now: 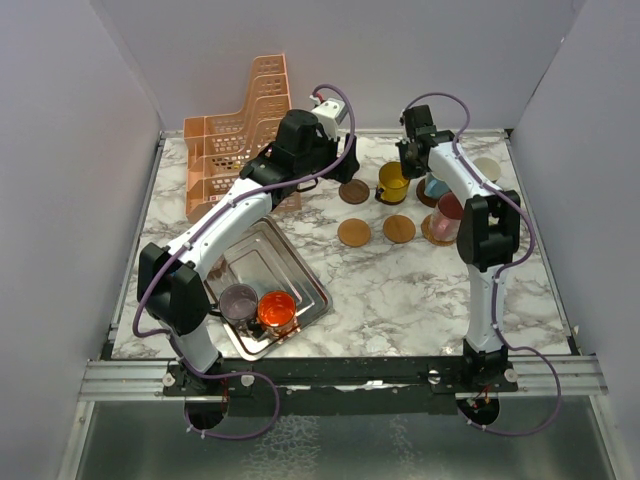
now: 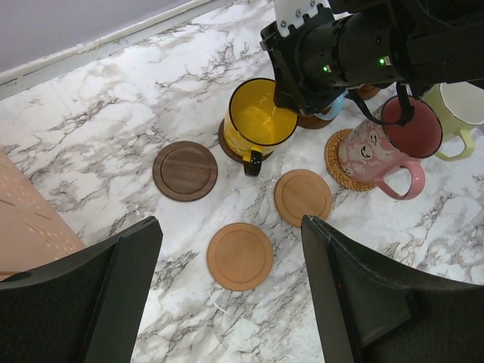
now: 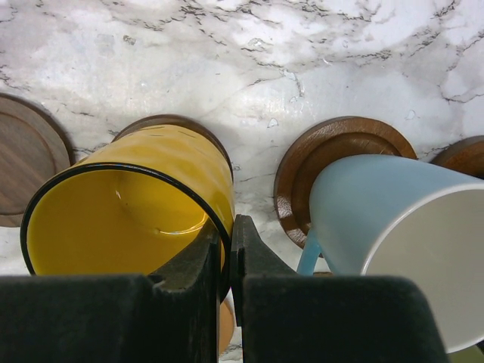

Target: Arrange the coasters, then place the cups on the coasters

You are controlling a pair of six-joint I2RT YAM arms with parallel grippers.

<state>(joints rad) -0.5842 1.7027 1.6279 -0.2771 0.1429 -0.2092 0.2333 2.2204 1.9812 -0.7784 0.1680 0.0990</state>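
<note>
My right gripper (image 3: 228, 257) is shut on the rim of the yellow cup (image 3: 128, 204), one finger inside and one outside. The cup is over a dark coaster (image 3: 174, 121); I cannot tell if it rests on it. Right of it, a light blue cup (image 3: 393, 219) stands on another dark coaster (image 3: 302, 174). My left gripper (image 2: 231, 295) hangs open and empty above a third dark coaster. Nearby lie two tan coasters. A pink cup (image 2: 378, 147) sits on a woven coaster (image 2: 340, 162).
A silver tray (image 1: 300, 290) at the front left holds a grey-purple cup (image 1: 238, 303) and an orange cup (image 1: 277, 311). An orange plastic rack (image 1: 235, 140) stands at the back left. A cream cup (image 2: 461, 106) is behind the pink one.
</note>
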